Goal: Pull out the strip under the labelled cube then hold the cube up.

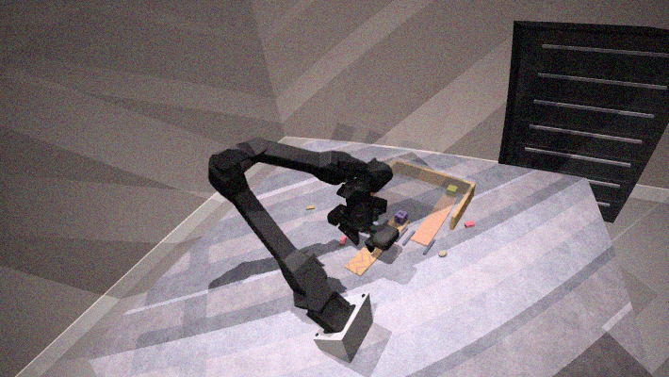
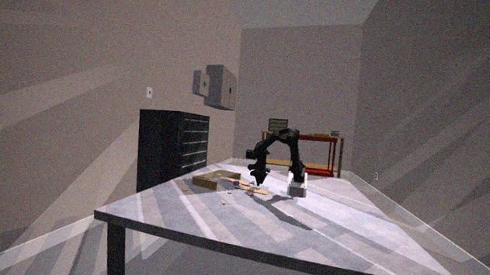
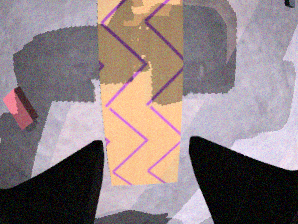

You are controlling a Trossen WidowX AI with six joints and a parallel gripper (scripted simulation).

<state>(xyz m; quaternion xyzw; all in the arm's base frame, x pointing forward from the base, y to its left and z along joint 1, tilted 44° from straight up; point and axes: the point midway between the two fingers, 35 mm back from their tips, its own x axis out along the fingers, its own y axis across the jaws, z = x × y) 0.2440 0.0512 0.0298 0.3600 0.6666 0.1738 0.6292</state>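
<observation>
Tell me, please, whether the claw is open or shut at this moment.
Open. In the wrist view the claw has its two dark fingers standing apart, with the zigzag strip visible between them; nothing is gripped.

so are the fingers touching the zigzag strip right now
Apart. In the wrist view the fingers stand spread on either side of the zigzag strip, its near end lying uncovered between them, with table showing beside each edge; nothing is gripped.

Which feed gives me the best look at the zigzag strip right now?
The wrist view: the zigzag strip fills the middle, its purple pattern clear, its near end between the open fingers. The top view shows only its near end past the gripper. In the exterior view it is a thin sliver.
</observation>
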